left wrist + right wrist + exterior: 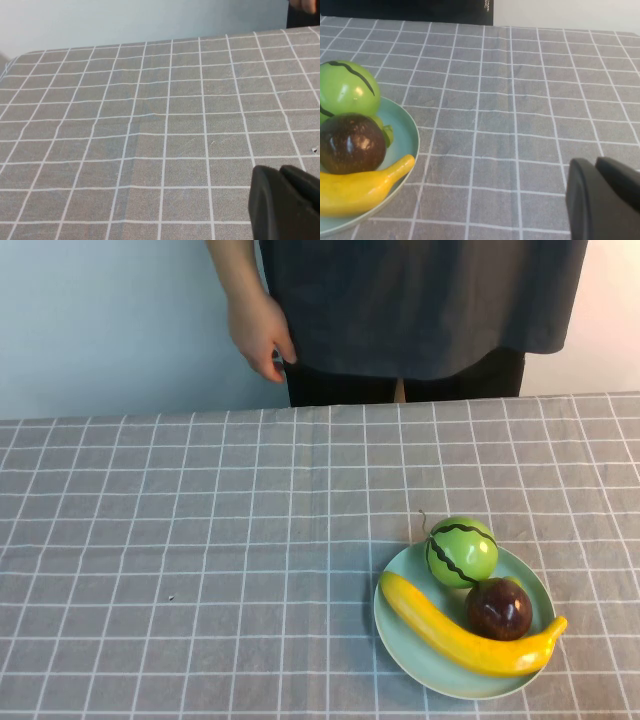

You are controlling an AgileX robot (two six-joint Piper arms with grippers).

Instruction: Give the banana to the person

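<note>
The banana (460, 635) lies along the near side of a pale green plate (415, 660) at the table's front right; it also shows in the right wrist view (360, 187). The person (420, 300) stands behind the far edge of the table, one hand (258, 335) hanging at the side. My right gripper (595, 162) is shut and empty, held back at the near side of the table. My left gripper (280, 171) is shut and empty over bare cloth. Neither arm shows in the high view.
A round green striped fruit (462, 551) and a dark maroon fruit (498, 608) share the plate, the maroon one touching the banana. A grey checked cloth (200, 540) covers the table. The left and middle of the cloth are bare.
</note>
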